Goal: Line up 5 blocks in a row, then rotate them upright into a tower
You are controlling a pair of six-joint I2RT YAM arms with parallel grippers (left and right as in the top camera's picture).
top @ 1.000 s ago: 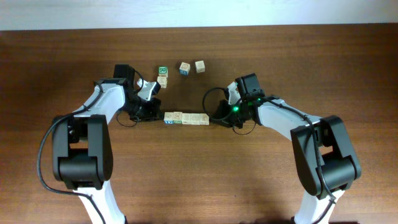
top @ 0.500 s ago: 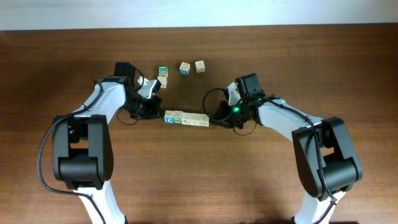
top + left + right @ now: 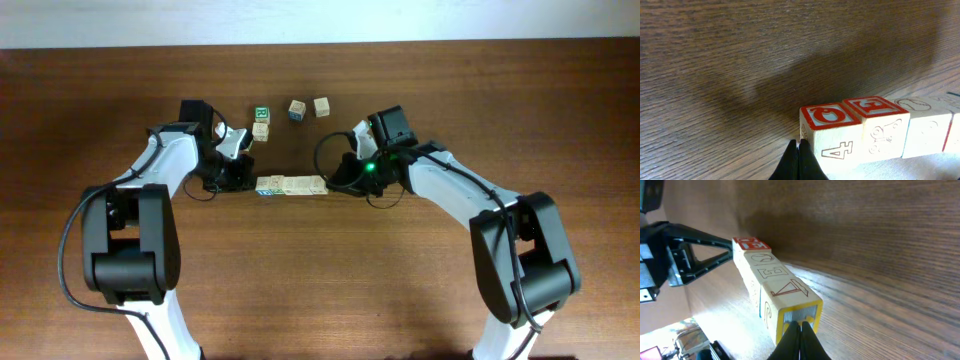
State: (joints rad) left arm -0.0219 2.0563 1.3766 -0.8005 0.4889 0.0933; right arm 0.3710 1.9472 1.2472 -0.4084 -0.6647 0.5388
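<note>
Seen from above, a brown wooden worktop (image 3: pixel 320 290) has your two arms reaching in from the near edge toward its middle. Between them lies a row of blocks (image 3: pixel 292 185). These are pale wooden alphabet cubes set face to face in one straight line running left to right. The row sits about midway between the left and right edges, somewhat closer to the far edge than the near one. From above, the exact count is hard to make out.

Your left tool (image 3: pixel 248 179) is at the row's left end, its fingers together with nothing between them. In the left wrist view, the dark fingertips (image 3: pixel 796 165) meet in a point. They touch the lower corner of the end block (image 3: pixel 832 135), which has a red O on top and a 4 on its side. The block next to it has a red E on top.

Your right tool (image 3: pixel 335 183) is at the row's right end, also closed and empty. The right wrist view shows its joined tips against the yellow-framed end face of the nearest block (image 3: pixel 790 291).

Four loose cubes sit toward the far edge, well apart from the row:
- a green-topped cube (image 3: pixel 261 113)
- a pale cube (image 3: pixel 261 130) just beside it on its near side
- a blue-faced cube (image 3: pixel 297 110)
- another pale cube (image 3: pixel 321 105), to the right of the blue-faced one
</note>
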